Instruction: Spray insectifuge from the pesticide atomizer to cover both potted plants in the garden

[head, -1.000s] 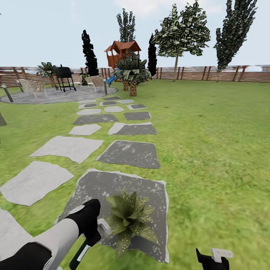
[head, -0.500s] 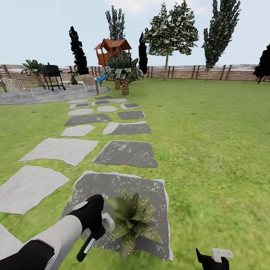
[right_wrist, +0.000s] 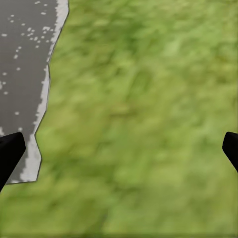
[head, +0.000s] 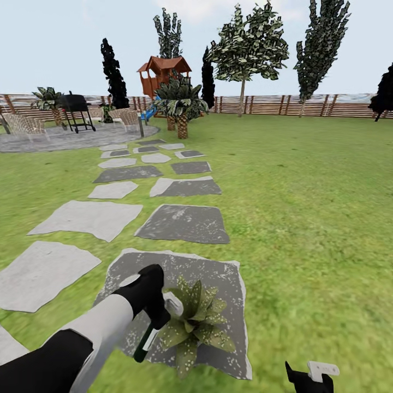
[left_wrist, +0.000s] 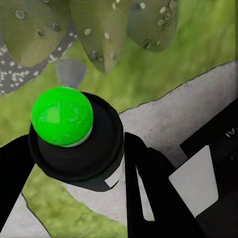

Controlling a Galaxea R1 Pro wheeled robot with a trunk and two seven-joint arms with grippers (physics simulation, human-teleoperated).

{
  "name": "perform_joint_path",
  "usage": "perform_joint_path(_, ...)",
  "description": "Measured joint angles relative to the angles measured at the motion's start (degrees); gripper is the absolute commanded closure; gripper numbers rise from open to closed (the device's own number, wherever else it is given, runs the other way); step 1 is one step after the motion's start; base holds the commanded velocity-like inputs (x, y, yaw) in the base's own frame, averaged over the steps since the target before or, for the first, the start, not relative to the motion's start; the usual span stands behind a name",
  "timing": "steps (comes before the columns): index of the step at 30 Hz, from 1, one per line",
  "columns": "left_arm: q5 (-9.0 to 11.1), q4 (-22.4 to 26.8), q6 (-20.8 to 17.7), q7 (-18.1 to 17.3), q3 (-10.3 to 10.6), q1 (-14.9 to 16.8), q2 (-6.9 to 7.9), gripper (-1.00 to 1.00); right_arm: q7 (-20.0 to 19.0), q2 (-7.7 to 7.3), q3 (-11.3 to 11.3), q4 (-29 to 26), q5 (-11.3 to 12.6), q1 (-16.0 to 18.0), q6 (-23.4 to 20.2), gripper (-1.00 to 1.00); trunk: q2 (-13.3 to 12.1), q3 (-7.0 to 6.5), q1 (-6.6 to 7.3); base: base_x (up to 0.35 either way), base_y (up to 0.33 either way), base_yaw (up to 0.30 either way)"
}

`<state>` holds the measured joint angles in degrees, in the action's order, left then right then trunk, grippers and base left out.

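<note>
Gripping the pesticide atomizer (head: 147, 341) — left end effector (head: 158, 311) clamped on it, just beside the potted plant (head: 194, 322).

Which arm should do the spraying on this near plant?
Left. Its tool is shut on the pesticide atomizer, right beside the potted plant. The right tool sits open and empty over the grass.

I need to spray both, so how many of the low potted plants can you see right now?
1. One potted plant sits on the dark stone slab just ahead, beside the pesticide atomizer held in the left gripper. The second may be out of frame.
</note>
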<state>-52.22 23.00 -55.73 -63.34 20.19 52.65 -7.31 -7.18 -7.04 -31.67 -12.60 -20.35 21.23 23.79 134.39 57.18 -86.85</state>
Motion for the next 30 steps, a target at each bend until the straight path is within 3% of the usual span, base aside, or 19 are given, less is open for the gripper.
perform_joint_path(1,0.0,-0.1,0.1,0.0,0.0,-0.1,0.0,1.0,0.0,0.0,0.0,0.0,0.0,0.0,0.0,-1.0,0.0,0.0,0.0,0.0,0.0,0.0)
perform_joint_path(5,0.4,-0.1,0.2,-0.4,4.6,-0.4,-0.81,1.0,0.0,0.0,0.0,0.0,0.0,0.0,0.0,-1.0,0.0,0.0,0.0,0.0,0.0,0.0)
perform_joint_path(7,0.4,0.0,0.2,-1.0,5.8,-0.4,-1.77,1.0,0.0,0.0,0.0,0.0,0.0,0.0,0.0,-1.0,0.0,0.0,0.0,0.0,0.0,0.0)
perform_joint_path(10,0.1,0.0,0.3,-1.4,6.6,-0.3,-1.83,1.0,0.0,0.0,0.0,0.0,0.0,0.0,0.0,-1.0,0.0,0.0,0.0,0.0,0.0,0.0)
perform_joint_path(21,-0.1,-0.8,0.6,-1.5,7.0,-0.7,-0.49,1.0,-0.1,0.0,0.0,0.0,-0.1,0.0,0.0,-1.0,0.0,0.0,0.0,0.0,0.0,0.0)
perform_joint_path(22,-1.6,-0.9,0.6,-1.3,7.0,-0.6,-0.04,1.0,-0.1,0.0,0.0,0.0,-0.1,0.0,0.0,-1.0,0.0,0.0,0.0,0.0,0.0,0.0)
perform_joint_path(24,-2.5,-0.9,0.4,-1.5,6.9,-0.6,0.27,1.0,-0.1,0.0,0.0,0.0,-0.1,0.0,0.0,-1.0,0.0,0.0,0.0,0.0,0.0,0.0)
perform_joint_path(30,-2.9,-0.8,0.2,-1.5,6.9,-0.7,0.35,1.0,0.0,0.0,0.0,0.0,-0.1,0.0,0.0,-1.0,0.0,0.0,-0.03,-0.176,0.058,0.0)
